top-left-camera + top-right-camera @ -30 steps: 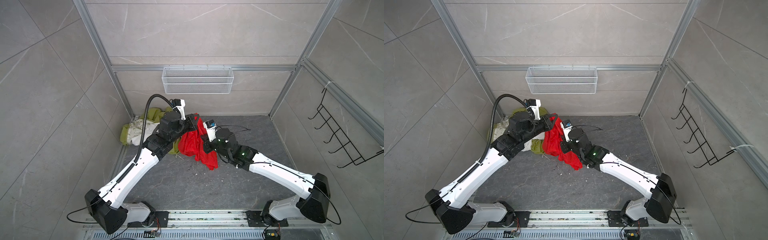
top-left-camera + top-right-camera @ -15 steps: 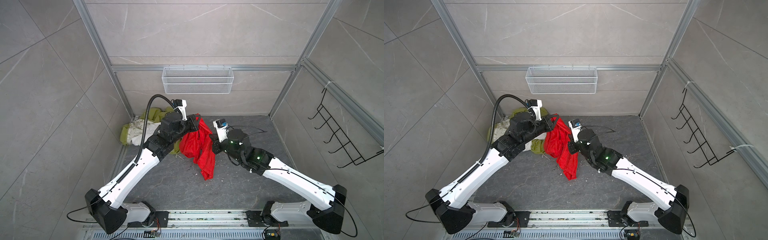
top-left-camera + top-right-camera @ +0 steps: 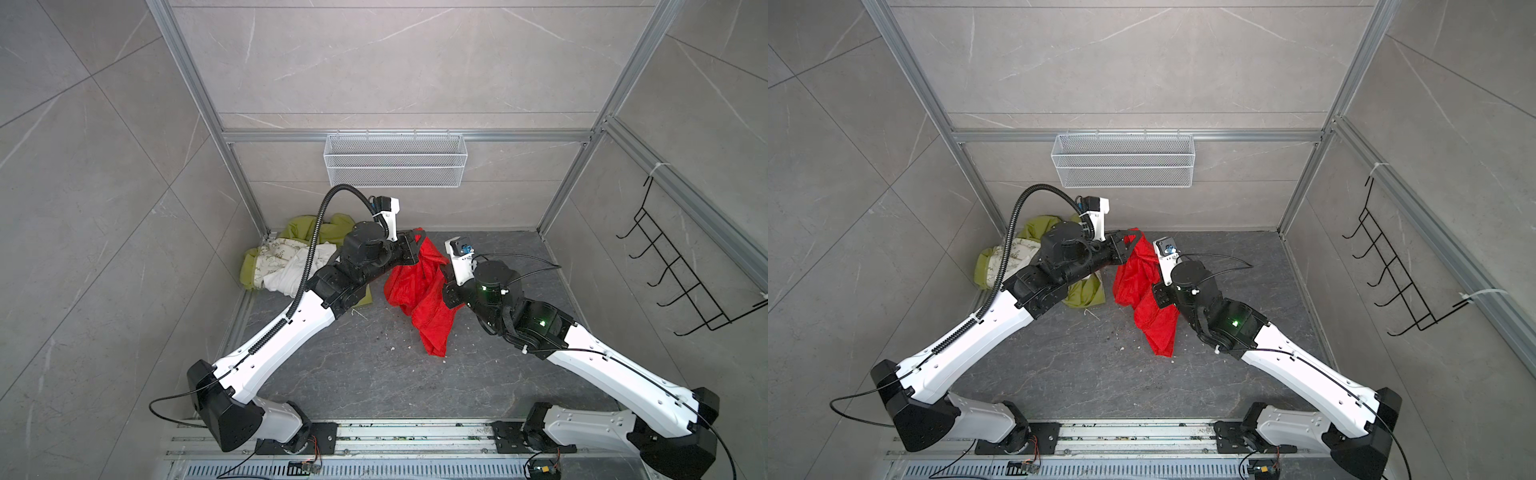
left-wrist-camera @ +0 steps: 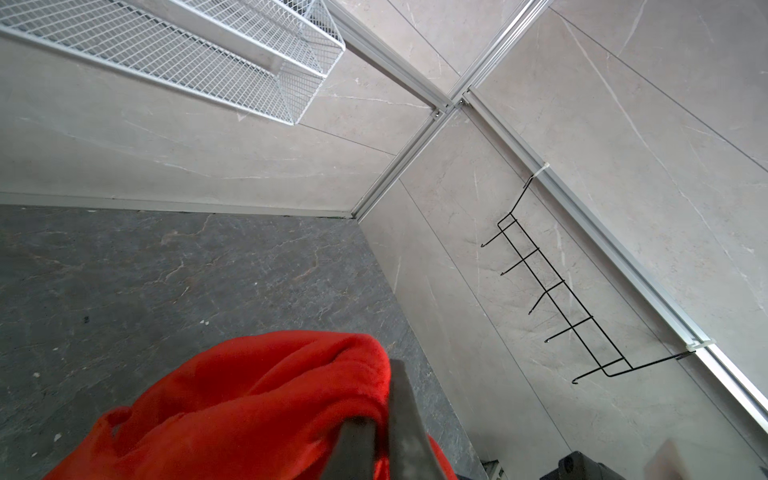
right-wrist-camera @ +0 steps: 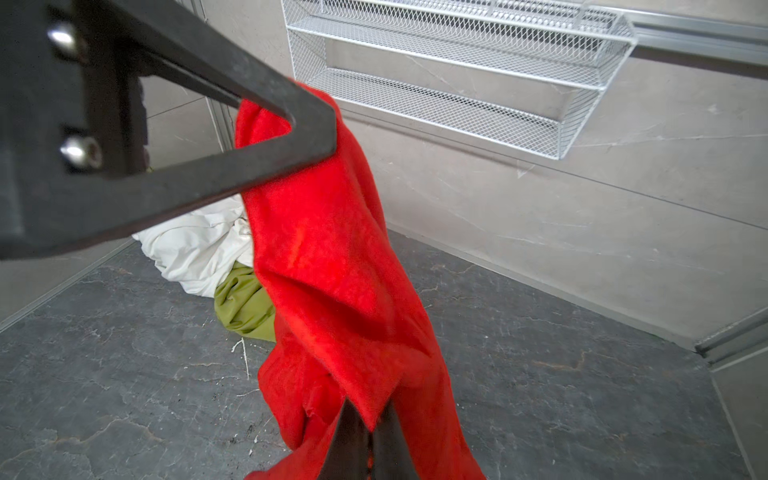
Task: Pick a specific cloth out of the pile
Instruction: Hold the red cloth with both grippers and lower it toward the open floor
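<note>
The bright red cloth of thin fabric (image 3: 419, 291) hangs in the air over the dark grey stone floor (image 3: 353, 374). It is just beside the pile of olive-green, white and leaf-printed cloths (image 3: 286, 257), which lies in the back left corner. The left gripper (image 3: 417, 243) is clenched on the cloth's top edge, and the right gripper (image 5: 370, 432) is clamped on a lower fold. The loose tail droops toward the floor; whether it touches is unclear. A white wire mesh basket (image 3: 395, 160) hangs on the back wall and a black wire hook rack (image 3: 685, 282) on the right wall.
</note>
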Tool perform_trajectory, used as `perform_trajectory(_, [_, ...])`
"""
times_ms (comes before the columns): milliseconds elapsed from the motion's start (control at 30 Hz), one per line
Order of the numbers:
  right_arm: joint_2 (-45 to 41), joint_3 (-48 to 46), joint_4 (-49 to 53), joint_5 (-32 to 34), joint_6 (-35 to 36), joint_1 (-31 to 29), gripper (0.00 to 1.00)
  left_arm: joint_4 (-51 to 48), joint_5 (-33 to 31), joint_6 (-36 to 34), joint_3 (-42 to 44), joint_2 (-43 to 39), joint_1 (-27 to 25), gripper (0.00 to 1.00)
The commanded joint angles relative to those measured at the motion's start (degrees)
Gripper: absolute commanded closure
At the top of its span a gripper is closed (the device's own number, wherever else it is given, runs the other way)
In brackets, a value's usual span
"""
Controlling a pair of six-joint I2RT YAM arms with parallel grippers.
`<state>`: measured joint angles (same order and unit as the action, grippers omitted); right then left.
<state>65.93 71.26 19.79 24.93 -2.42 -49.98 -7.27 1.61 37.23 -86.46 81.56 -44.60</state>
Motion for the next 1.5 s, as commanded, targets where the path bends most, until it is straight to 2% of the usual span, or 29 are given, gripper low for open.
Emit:
perform_trajectory(0, [-2.68,2.58,0.97,3.19,2.92,1.09,1.0,3.88,0.67,-1.6,-3.92,1.45,-0.45,1.0])
perform_trajectory(200, [-4.92,2.12,1.91,1.95,2.78,5.57,1.0,3.66,1.12,-1.18,-6.15,4.26,-1.02,1.0])
perform_trajectory(400, [-6.14,1.49,3.3,-4.22,-0.27,12.83,1.0,4.63,2.46,-0.63,-10.47,9.6,-2.27,1.0])
perform_trajectory(700, [-5.57,1.2,3.92,-8.18,-2.9,21.31,1.0,6.6,4.68,0.97,-17.63,18.91,-3.48,1.0])
perform_trajectory(1033, [-3.88,0.19,4.23,-12.76,-5.27,25.86,1.0,8.08,2.99,0.15,-13.95,19.55,-3.4,1.0])
perform_trajectory(1467, [-2.25,-4.25,5.43,-17.57,-8.91,27.24,1.0,9.21,0.78,0.03,-2.14,15.06,-1.51,1.0])
